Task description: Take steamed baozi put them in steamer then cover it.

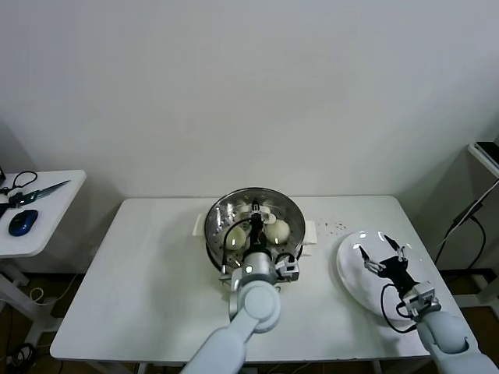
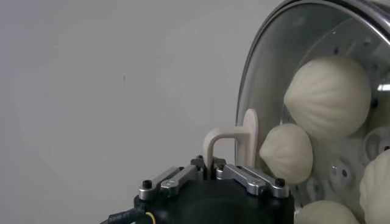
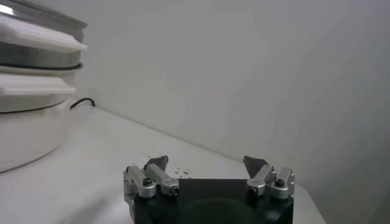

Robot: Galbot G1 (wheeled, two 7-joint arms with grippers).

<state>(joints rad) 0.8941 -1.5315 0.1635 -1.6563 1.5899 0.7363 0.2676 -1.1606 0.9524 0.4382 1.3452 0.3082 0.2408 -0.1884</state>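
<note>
Nearest the robot, the left gripper (image 1: 256,226) reaches over the near rim of the steamer (image 1: 214,234), its fingers pressed together on the cream handle (image 2: 234,141) of the cover (image 2: 268,67). The glass lid sits on or just over the steel pot; from the head view it is hard to tell whether its rim is fully seated all round. Through the glass the steamed baozi (image 2: 329,94) lie inside on the perforated floor, two showing plainly from above and four at least partly visible from the left wrist view, close together. To the robot's right, the right gripper (image 1: 383,253) hovers above the flat white plate (image 1: 351,280), its jaws spread wide and holding nothing. Both plate and steamer rest on the white table (image 1: 140,280). Farther off on the left, a side table (image 1: 47,226) carries scissors (image 1: 35,189) and a blue mouse (image 1: 23,221)
</note>
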